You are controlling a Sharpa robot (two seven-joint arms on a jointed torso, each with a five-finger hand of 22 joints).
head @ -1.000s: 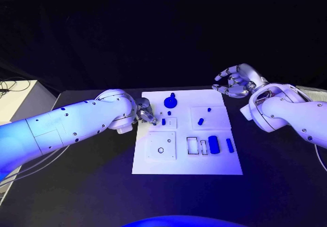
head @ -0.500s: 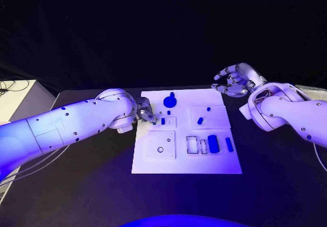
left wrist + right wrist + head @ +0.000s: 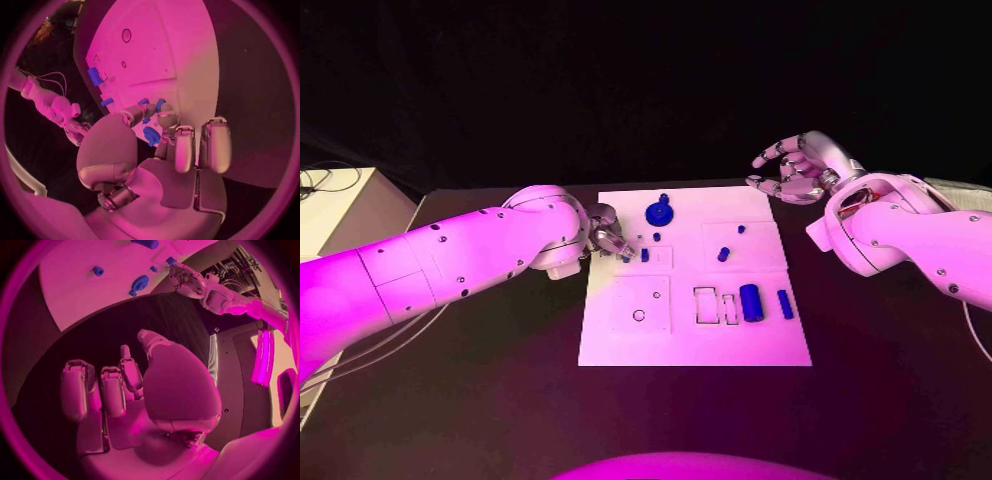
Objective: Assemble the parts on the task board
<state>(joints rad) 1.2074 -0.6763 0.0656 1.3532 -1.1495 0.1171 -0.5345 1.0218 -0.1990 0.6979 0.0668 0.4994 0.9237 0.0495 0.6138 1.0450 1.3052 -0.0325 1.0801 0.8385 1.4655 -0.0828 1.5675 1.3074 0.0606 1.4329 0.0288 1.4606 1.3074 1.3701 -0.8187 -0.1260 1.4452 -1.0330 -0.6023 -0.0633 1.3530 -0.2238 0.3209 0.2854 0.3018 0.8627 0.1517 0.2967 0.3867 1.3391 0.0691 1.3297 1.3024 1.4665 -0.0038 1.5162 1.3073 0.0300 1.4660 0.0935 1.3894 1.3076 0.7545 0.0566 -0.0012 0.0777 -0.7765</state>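
Compared with one second earlier, neither arm nor any part on the board has shifted noticeably; the left hand stays at the board's left edge and the right hand stays raised off its far right corner. Working from left to right: the left hand [image 3: 606, 240] is lowered over the far-left area of the task board [image 3: 689, 350], fingertips gathered around a small blue peg [image 3: 145, 120]; whether the peg is actually pinched or only touched cannot be told. Just right of it, a short blue pin [image 3: 645, 255] stands in a recessed square, with the keyhole-shaped blue part [image 3: 659, 212] beyond it near the far edge. Further right, the blue cylinder [image 3: 751, 302] and the slim blue bar [image 3: 786, 304] lie beside two rectangular slots. The right hand [image 3: 792, 172] hovers above the bare table, fingers loosely curled and holding nothing. The parts appear rigid, light and smooth, probably moulded plastic, so they are likely to slip or tip; a two-sided fingertip pinch across the mid-length of the peg or cylinder appears the safest hold.
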